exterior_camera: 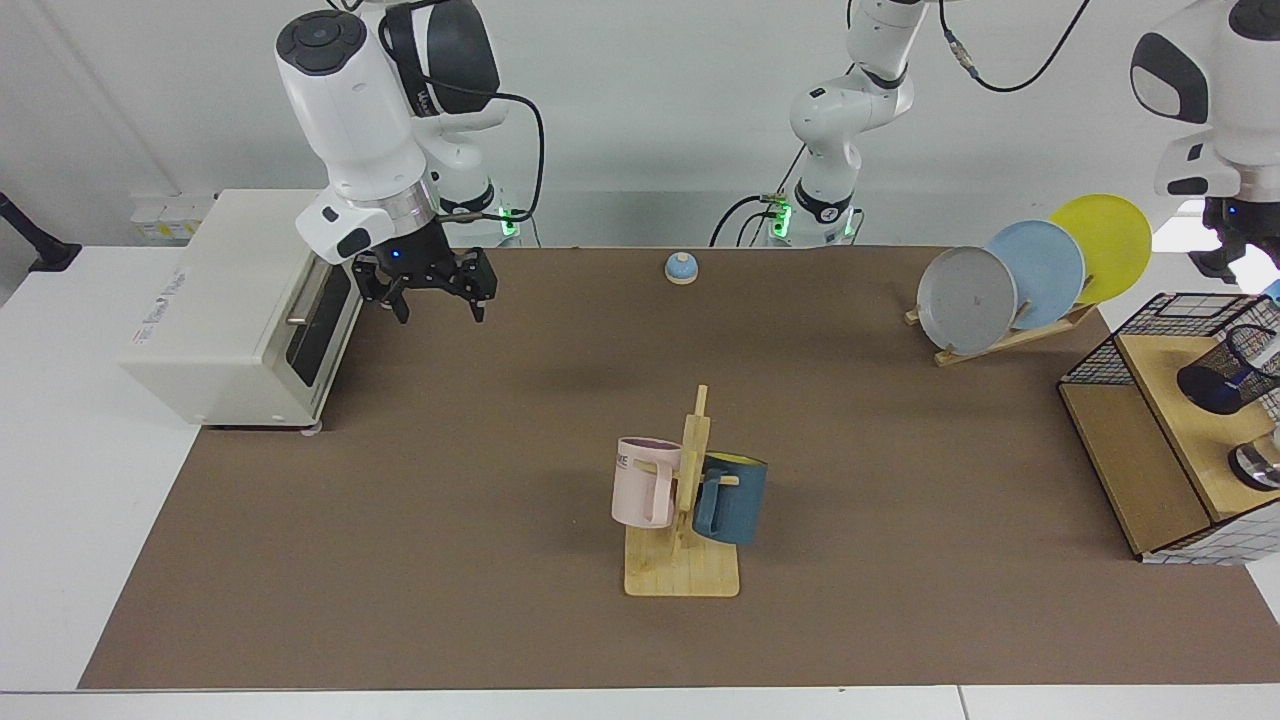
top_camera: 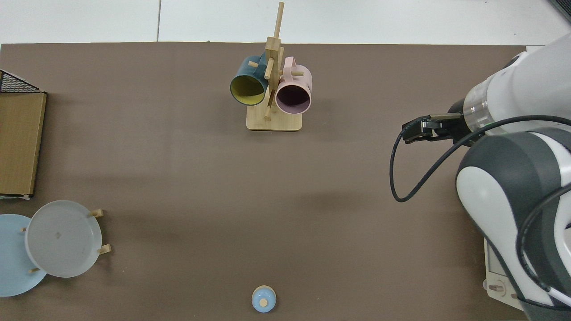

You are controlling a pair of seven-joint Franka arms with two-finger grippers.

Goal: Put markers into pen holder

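— Item one, the right gripper (exterior_camera: 430, 300)?

— It hangs over the far part of the brown mat (exterior_camera: 500, 480), just beside the door of the white toaster oven (exterior_camera: 230, 310). Fingers spread, holding nothing. From above it (top_camera: 408, 133) points toward the middle of the mat.

— Left gripper (exterior_camera: 1235, 255)?

— High at the shelf end, above the pen holder (exterior_camera: 1222, 378), half cut off by the edge of the facing view. It is open; whether it holds anything I cannot tell.

— The holder itself?

— A black mesh cup on the top board of the wooden shelf (exterior_camera: 1130, 470), beside the wire basket (exterior_camera: 1150, 325). There is a touch of blue inside it.

— And the marker (exterior_camera: 1269, 342)?

— Only a white sliver with a pale blue tip, at the very edge, below the left gripper and next to the holder's mouth. Whether it is held I cannot tell.

— The remainder?

— A mug rack (exterior_camera: 682, 570) at the near middle, carrying a pink mug (exterior_camera: 642, 485) and a dark blue mug (exterior_camera: 730, 500). A small blue bell (exterior_camera: 681, 267) at the far edge. A plate rack with a grey plate (exterior_camera: 966, 300), a blue plate (exterior_camera: 1040, 265) and a yellow plate (exterior_camera: 1110, 235). A shiny metal round object (exterior_camera: 1260, 465) on the shelf, nearer than the holder.
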